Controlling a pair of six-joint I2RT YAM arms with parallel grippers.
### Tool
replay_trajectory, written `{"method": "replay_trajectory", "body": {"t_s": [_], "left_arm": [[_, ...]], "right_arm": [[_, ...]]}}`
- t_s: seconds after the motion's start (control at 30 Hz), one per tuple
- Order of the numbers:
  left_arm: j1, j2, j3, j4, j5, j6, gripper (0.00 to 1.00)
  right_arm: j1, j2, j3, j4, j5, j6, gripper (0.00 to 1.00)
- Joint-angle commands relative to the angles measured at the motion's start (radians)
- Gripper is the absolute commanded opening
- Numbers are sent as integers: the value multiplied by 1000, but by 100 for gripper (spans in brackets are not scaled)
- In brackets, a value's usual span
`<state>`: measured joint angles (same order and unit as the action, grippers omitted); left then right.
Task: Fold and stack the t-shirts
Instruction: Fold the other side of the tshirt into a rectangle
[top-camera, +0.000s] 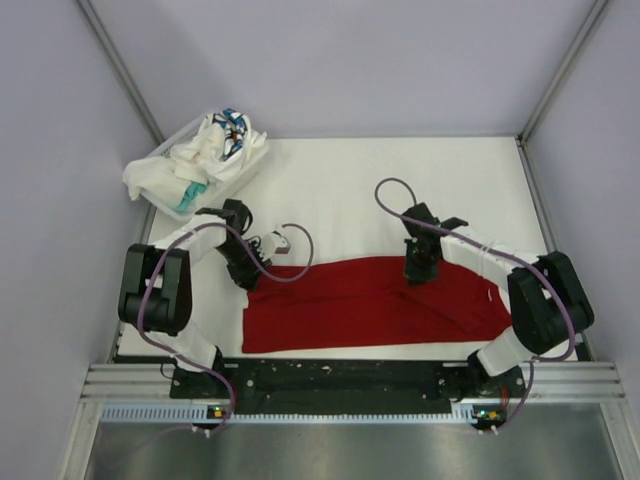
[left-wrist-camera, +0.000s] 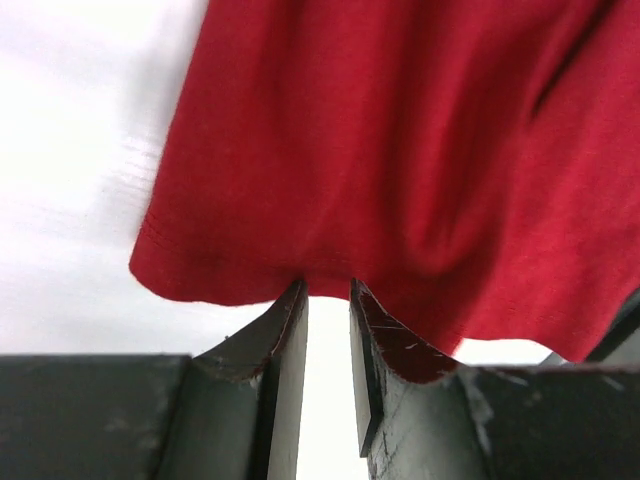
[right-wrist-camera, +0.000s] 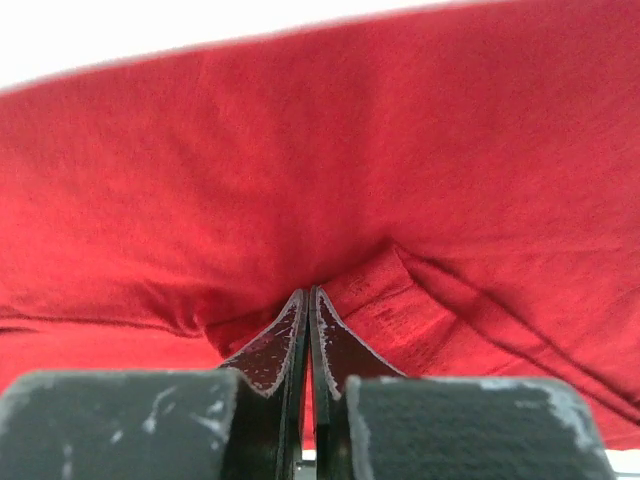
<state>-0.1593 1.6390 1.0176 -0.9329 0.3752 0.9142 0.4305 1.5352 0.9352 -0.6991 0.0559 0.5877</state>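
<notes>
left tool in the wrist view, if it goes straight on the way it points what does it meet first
The red t-shirt: its hem lies right ahead of the left tool, perhaps already touching.

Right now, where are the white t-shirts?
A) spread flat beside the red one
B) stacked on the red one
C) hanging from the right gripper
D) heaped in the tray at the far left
D: the white t-shirts lie bunched in the tray, and the red t-shirt lies apart from them.
</notes>
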Motion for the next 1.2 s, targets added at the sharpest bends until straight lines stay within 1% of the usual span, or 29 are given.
{"method": "replay_trajectory", "body": {"t_s": [0.0, 0.1, 0.23, 0.3, 0.4, 0.5, 0.6, 0.73, 0.83, 0.9, 0.97, 1.0, 1.17], "left_arm": [[10, 44, -14, 109, -91, -52, 28], [15, 56, -16, 126, -90, -51, 29], [26, 56, -11, 138, -81, -48, 31], [29, 56, -4, 132, -79, -41, 31], [29, 44, 3, 117, -68, -26, 33], [30, 7, 1, 103, -68, -12, 36], [33, -27, -5, 91, -94, -11, 37], [50, -45, -14, 89, -134, -11, 37], [60, -42, -22, 88, -159, -11, 37], [64, -44, -25, 91, -162, -9, 38], [66, -47, -25, 88, -156, -8, 38], [66, -45, -24, 89, -151, -8, 38], [69, -45, -27, 88, -156, -12, 38]], "right_arm": [[103, -42, -50, -2, 21, 95, 0], [180, -78, -111, -7, 9, 170, 0], [330, -90, -160, -11, -27, 282, 0], [414, -87, -139, -22, -40, 316, 0], [471, -89, -58, -75, -41, 308, 0], [472, -121, 37, -144, 13, 262, 0], [420, -159, 88, -203, 97, 232, 0], [286, -170, 34, -198, 174, 193, 0], [240, -127, -7, -185, 190, 155, 0], [240, -78, -22, -160, 155, 127, 0], [247, -52, -38, -111, 43, 107, 0], [261, -49, -47, -82, 10, 107, 0], [349, -50, -70, -73, -51, 145, 0]]}}
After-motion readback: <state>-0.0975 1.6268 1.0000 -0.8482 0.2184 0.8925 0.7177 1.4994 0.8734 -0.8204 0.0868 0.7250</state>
